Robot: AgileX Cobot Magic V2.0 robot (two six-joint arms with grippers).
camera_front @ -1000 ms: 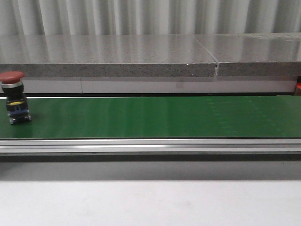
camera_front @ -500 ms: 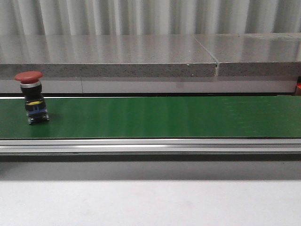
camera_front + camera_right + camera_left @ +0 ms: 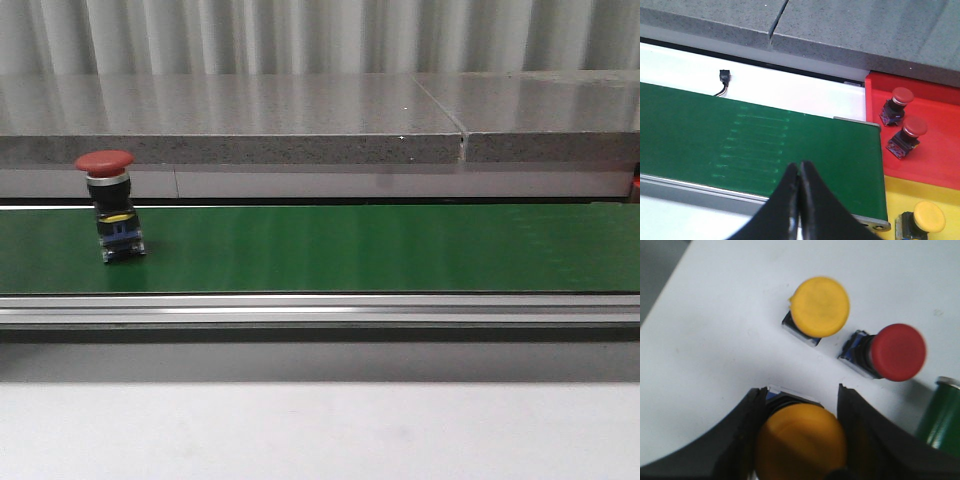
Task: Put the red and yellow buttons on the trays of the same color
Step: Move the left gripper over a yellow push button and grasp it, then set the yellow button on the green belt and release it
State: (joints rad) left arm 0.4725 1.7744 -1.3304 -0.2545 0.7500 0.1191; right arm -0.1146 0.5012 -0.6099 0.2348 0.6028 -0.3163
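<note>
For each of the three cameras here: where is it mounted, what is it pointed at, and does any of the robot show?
Front: faces forward over the green belt carrying a red button; no robot visible.
Left wrist: looks down on the white table; left gripper around a yellow button.
Right wrist: above the belt's end, red tray and yellow tray; right gripper shut.
Front and right wrist share the belt.

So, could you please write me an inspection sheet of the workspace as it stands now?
Surface: green conveyor belt; white table in the left wrist view.
Job's things: red button upright on the belt's left part; two red buttons on the red tray; yellow button on the yellow tray; loose yellow button and loose red button on the table.
Clutter: nothing seen.
Grippers: left pincer around a held yellow button; right pincer shut, empty, over the belt.
Cables: small black connector with wires beside the belt.
Surroundings: grey stone ledge.
</note>
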